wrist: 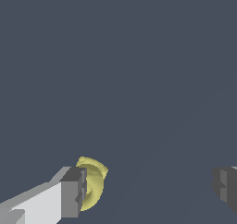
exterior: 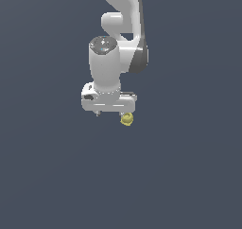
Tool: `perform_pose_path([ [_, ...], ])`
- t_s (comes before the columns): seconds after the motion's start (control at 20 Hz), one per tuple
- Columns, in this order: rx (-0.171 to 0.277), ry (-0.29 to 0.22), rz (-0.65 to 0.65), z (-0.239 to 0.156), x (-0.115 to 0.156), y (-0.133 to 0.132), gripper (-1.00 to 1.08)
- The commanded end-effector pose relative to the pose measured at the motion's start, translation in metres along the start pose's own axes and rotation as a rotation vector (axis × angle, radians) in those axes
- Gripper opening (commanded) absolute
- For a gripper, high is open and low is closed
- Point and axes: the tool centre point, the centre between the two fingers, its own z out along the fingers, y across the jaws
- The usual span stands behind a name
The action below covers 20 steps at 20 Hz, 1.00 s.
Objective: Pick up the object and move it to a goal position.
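The object (wrist: pixel 94 183) is a small pale yellow lump with a hollow, lying on the dark grey floor. In the exterior view the object (exterior: pixel 126 119) peeks out just under one end of the white hand. My gripper (wrist: pixel 150 190) is open, its two dark fingers (wrist: pixel 74 193) far apart. The object lies beyond and beneath the tip of one finger and is partly hidden by it; the other finger is well away from it. In the exterior view the gripper (exterior: pixel 112 113) points straight down, low over the floor. The goal position is out of view.
The white arm (exterior: pixel 118 39) rises behind the hand toward the top of the exterior view. A plain dark grey floor (exterior: pixel 56 176) fills both views.
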Motion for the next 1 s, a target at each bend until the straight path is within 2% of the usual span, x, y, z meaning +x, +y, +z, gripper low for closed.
perform_pose_path([
  [0.0,0.001,-0.002,0.012,0.003,-0.002,-0.003,1.00],
  [0.45,0.005,-0.012,0.116,0.027,-0.021,-0.025,1.00],
  [0.95,0.006,-0.032,0.302,0.066,-0.060,-0.059,1.00],
])
